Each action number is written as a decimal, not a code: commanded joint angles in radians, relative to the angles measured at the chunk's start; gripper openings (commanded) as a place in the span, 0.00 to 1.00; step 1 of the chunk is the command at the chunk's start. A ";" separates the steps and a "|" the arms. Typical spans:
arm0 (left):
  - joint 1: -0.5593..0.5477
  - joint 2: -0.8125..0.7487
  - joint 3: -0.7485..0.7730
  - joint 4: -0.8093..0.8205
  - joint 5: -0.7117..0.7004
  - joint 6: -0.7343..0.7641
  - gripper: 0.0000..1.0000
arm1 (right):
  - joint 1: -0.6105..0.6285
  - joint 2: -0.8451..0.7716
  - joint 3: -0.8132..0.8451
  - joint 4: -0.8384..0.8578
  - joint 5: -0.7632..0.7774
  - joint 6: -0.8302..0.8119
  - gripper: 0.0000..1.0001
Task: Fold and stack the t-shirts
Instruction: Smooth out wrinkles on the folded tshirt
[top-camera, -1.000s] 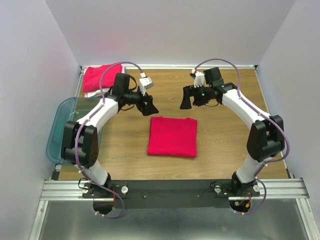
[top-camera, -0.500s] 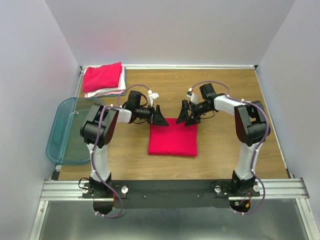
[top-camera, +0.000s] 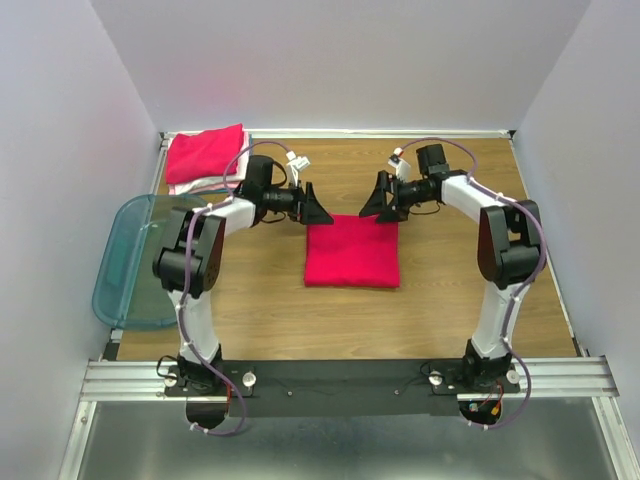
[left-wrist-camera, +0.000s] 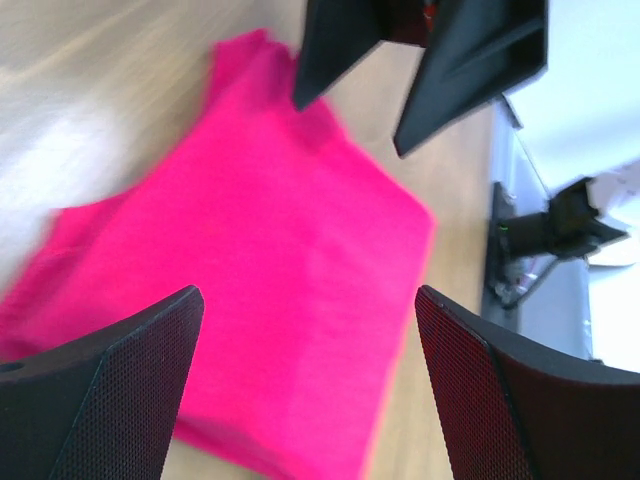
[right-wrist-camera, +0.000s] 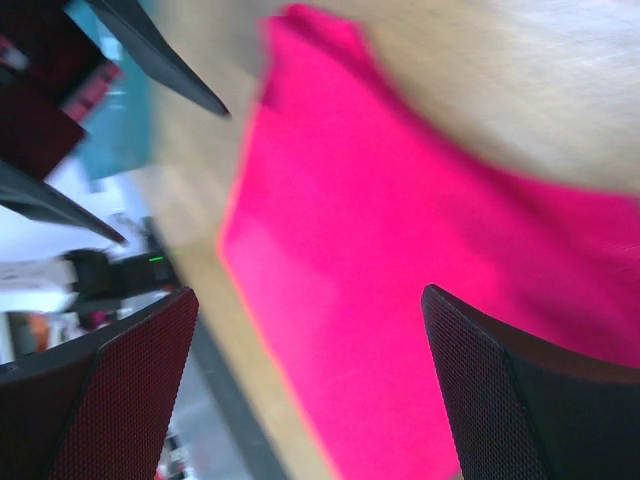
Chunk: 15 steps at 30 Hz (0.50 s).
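- Left gripper (top-camera: 318, 208), right gripper (top-camera: 378, 205): jaws wide, empty
- Folded red t-shirt (top-camera: 352, 255): far corners just under both grippers
- Handling: pinch both corners together, evenly, keeping folds flat for the stack (top-camera: 205, 158) beyond left gripper

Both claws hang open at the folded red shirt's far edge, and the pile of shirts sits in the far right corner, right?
No. The top view shows the pile of shirts in the far left corner. The rest holds: left gripper and right gripper hang open at the far edge of the folded red shirt.
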 joint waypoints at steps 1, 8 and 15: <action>-0.037 -0.123 -0.131 0.076 0.041 -0.155 0.94 | 0.004 -0.095 -0.056 0.021 -0.133 0.135 1.00; -0.105 -0.059 -0.276 0.285 0.000 -0.293 0.94 | 0.046 -0.042 -0.257 0.062 -0.169 0.180 1.00; -0.031 0.037 -0.190 -0.026 -0.191 -0.044 0.94 | -0.014 0.011 -0.204 0.024 -0.074 0.067 1.00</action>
